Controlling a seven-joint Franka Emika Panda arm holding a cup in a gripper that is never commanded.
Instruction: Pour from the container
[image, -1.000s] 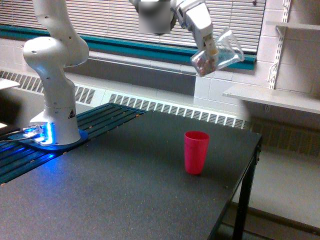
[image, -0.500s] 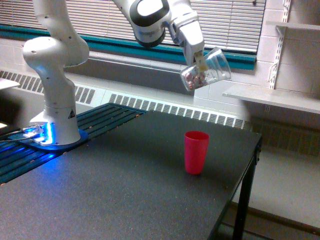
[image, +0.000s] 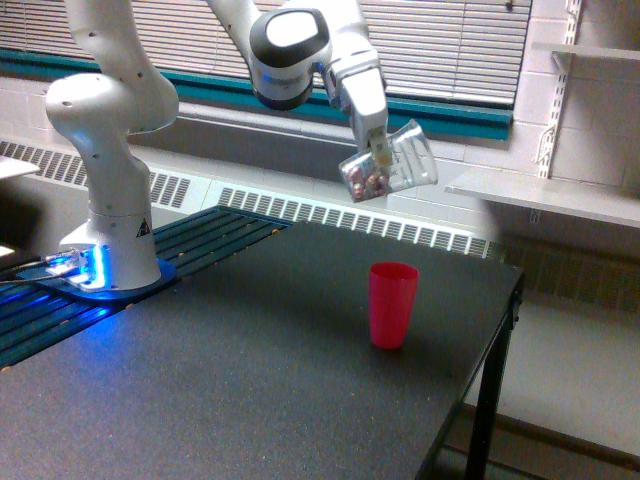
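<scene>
Container held in air, tilted, mouth toward 2 o'clock, small reddish pieces gathered at low end; pinched at middle of its side by gripper. Over last second container brought lower and toward exterior view's left, from beside shelf to above red cup; judged as approach to pour, nothing spilled yet. Red cup upright at 6 o'clock below container, well apart, on dark speckled table. Blinds, radiator grille, white shelf behind.

One clear container (small bits inside, uncountable), one red cup.
</scene>
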